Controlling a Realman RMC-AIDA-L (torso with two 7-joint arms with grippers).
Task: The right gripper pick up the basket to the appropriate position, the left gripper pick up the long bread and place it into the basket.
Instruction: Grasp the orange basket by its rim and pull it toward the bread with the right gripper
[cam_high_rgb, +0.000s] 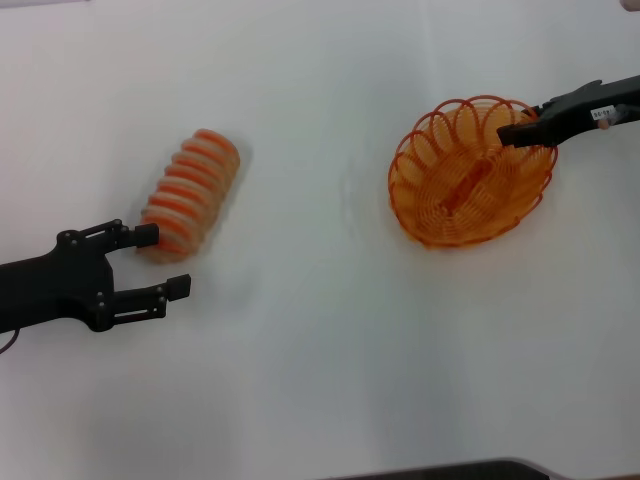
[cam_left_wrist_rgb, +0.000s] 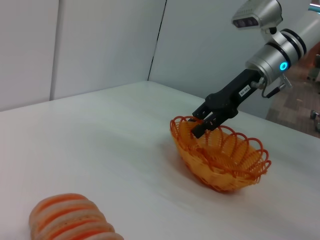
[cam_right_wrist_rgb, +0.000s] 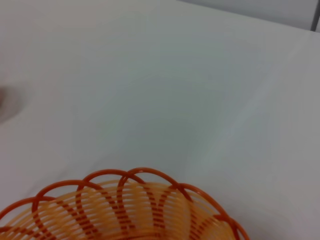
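The long bread (cam_high_rgb: 190, 192), pale tan with orange ridges, lies on the white table at the left; one end of it shows in the left wrist view (cam_left_wrist_rgb: 70, 217). My left gripper (cam_high_rgb: 165, 260) is open, just in front of the loaf's near end, with one fingertip beside it. The orange wire basket (cam_high_rgb: 445, 200) sits at the right and is empty. My right gripper (cam_high_rgb: 512, 133) is closing on the basket's far right rim. In the left wrist view the right gripper (cam_left_wrist_rgb: 200, 124) is closing on the rim and the basket (cam_left_wrist_rgb: 215, 165) looks tilted. The right wrist view shows only the basket's rim (cam_right_wrist_rgb: 125, 210).
The white table (cam_high_rgb: 320, 350) lies open between the loaf and the basket and along the front. A dark edge (cam_high_rgb: 450, 470) shows at the bottom of the head view. Grey walls stand behind the table in the left wrist view.
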